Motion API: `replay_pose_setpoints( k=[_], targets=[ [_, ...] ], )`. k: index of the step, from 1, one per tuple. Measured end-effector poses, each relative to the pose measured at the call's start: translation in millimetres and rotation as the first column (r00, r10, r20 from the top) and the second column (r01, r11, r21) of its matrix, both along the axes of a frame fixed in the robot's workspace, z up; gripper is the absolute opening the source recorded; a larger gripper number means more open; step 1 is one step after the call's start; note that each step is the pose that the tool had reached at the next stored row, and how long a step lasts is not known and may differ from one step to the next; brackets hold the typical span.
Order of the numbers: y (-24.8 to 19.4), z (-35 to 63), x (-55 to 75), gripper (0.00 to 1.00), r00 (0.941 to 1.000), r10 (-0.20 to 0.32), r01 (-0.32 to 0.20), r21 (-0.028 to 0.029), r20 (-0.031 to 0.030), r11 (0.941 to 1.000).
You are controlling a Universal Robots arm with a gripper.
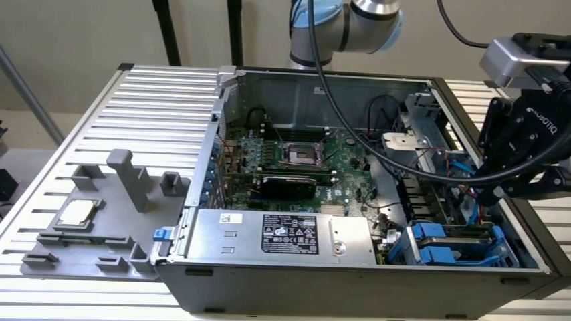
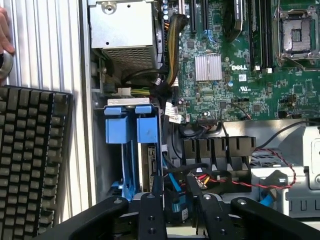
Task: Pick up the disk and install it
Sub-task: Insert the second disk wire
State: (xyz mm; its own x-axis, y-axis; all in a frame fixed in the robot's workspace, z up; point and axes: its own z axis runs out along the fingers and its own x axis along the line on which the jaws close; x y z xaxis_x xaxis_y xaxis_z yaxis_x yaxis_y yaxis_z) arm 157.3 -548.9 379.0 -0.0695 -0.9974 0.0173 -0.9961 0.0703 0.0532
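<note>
Wrist view: my gripper point(image 2: 176, 189) stands parted, grasping nothing; the disk point(image 2: 150, 131) sits upright in the drive bay point(image 2: 100, 165), just ahead of my fingertips. Judged: install step near done. Any move must clear the cables point(image 2: 220, 179) beside me.

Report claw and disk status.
Claw open, over drive bay. Silver-grey disk in blue plastic carrier slotted in bay. Red-black twisted wires near claw.
</note>
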Motion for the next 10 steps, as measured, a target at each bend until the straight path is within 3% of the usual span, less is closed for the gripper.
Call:
replay_pose_setpoints(
  k=[4, 10],
  targets=[
    [2.6, -2.5, 3.3, 0.33, 1.0000, 0.000, 0.000, -0.0117, -0.0043, 0.9999],
    [7.3, -5.2, 6.8, 0.33, 1.0000, 0.000, 0.000, -0.0235, -0.0094, 0.9997]
  ],
)
